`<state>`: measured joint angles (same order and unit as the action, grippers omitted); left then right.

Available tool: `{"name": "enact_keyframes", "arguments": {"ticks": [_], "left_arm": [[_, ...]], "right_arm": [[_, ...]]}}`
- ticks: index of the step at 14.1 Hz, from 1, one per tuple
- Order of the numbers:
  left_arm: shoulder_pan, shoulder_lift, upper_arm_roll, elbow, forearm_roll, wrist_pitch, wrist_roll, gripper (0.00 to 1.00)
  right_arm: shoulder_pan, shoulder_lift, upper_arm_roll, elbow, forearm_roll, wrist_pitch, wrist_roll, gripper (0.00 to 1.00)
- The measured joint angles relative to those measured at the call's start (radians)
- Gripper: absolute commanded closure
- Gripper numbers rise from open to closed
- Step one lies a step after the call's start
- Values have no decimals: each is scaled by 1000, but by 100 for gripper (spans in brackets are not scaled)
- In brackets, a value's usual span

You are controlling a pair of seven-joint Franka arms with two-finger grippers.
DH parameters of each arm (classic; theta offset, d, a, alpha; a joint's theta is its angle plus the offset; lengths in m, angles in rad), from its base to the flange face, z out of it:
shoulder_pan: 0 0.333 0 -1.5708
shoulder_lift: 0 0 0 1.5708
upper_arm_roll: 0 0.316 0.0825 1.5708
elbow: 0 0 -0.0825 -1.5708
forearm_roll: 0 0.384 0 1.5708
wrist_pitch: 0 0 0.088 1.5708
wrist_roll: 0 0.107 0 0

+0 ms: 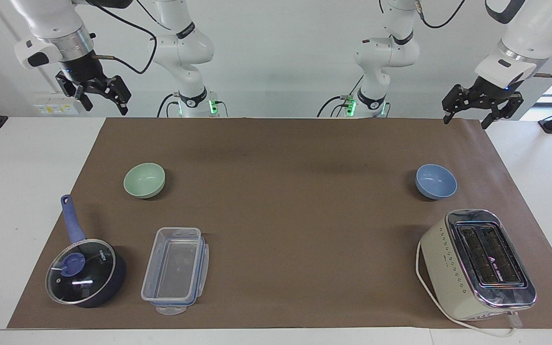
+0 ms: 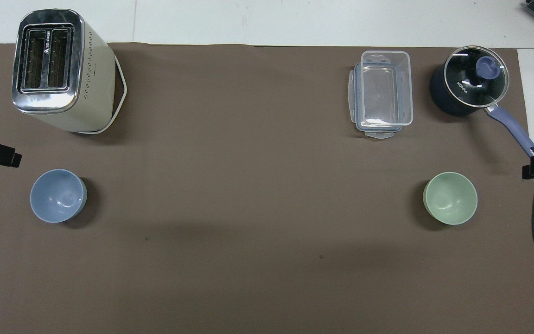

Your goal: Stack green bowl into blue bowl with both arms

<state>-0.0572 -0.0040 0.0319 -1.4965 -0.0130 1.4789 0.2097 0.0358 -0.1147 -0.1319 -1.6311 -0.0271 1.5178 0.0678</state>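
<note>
The green bowl (image 1: 144, 179) sits upright and empty on the brown mat toward the right arm's end of the table; it also shows in the overhead view (image 2: 450, 198). The blue bowl (image 1: 436, 181) sits upright and empty toward the left arm's end, also in the overhead view (image 2: 58, 195). The two bowls are far apart. My right gripper (image 1: 106, 108) hangs open and empty, raised near the mat's side edge, about in line with the green bowl. My left gripper (image 1: 465, 122) hangs open and empty, raised near the mat's other side edge, about in line with the blue bowl. Only their tips show in the overhead view.
A cream toaster (image 1: 477, 263) stands farther from the robots than the blue bowl. A dark blue saucepan with a glass lid (image 1: 84, 273) and a clear plastic container (image 1: 175, 270) sit farther from the robots than the green bowl.
</note>
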Motion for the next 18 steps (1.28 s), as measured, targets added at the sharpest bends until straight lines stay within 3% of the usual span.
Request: {"name": "enact_keyframes", "arguments": {"ticks": [13,18], "left_arm": [[24,0,8,-9,-20,1,14,0],[99,1,11,-100,-41,75,127,0]], "right_arm": [[-1,0,0,0,0,0,0,0],[-1,0,0,0,0,0,0,0]]}}
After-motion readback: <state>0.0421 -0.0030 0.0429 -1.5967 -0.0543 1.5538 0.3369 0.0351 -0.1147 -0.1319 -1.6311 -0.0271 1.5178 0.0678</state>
